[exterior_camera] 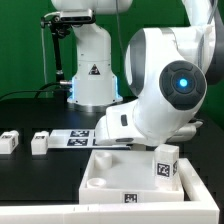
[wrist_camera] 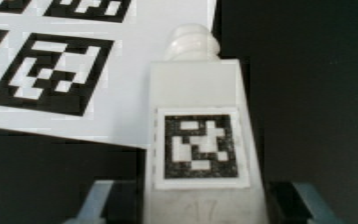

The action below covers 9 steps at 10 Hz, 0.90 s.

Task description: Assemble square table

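In the wrist view my gripper [wrist_camera: 197, 203] is shut on a white square leg [wrist_camera: 201, 110]. One grey finger [wrist_camera: 105, 202] shows on each side of it. The leg's tag faces the camera and its screw tip [wrist_camera: 194, 42] points away, over the edge of the marker board [wrist_camera: 60, 70]. In the exterior view the arm's own bulk hides the gripper and this leg. The white tray-like table top [exterior_camera: 115, 172] lies at the front. One tagged leg [exterior_camera: 166, 163] stands upright in the corner at the exterior view's right. Two more legs [exterior_camera: 9, 141] [exterior_camera: 40, 143] lie at the exterior view's left.
The marker board [exterior_camera: 85, 137] lies flat behind the table top. A long white rail [exterior_camera: 60, 215] runs along the front edge. The arm's base [exterior_camera: 90, 70] stands at the back, and its large elbow [exterior_camera: 170, 85] hangs over the table top.
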{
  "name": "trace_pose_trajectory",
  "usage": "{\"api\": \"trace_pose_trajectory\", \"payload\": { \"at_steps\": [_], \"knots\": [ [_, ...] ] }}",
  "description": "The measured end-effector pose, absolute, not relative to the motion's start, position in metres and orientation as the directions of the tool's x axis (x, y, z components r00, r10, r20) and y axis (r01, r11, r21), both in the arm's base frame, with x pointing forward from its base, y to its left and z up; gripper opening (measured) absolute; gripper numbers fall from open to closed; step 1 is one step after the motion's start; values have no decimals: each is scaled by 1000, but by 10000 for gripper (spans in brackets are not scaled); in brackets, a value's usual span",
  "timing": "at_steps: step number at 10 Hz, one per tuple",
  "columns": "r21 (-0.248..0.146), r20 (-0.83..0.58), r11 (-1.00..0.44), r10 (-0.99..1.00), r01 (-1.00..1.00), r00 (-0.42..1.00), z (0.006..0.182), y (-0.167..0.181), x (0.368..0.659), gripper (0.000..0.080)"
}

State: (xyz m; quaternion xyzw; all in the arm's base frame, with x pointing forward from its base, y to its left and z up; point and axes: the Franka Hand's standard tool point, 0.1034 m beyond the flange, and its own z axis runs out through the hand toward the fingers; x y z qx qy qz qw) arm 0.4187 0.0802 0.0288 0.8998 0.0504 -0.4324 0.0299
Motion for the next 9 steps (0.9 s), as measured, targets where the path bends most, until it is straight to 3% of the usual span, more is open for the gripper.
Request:
{"api": "trace_pose_trajectory", "payload": {
  "at_steps": [3, 4, 7, 8, 9],
  "knots": [
    [-19, -790, -985, 121, 172, 601, 90, 63, 444, 290],
    [-4, -785, -982, 119, 187, 608, 99, 59, 454, 290],
    [-3, -752, -982, 128, 190, 647, 89, 60, 457, 290],
    [-9, -677, -979, 155, 202, 719, 87, 60, 470, 290],
    [-50, -622, -969, 220, 243, 751, 93, 50, 479, 290]
  ]
}}
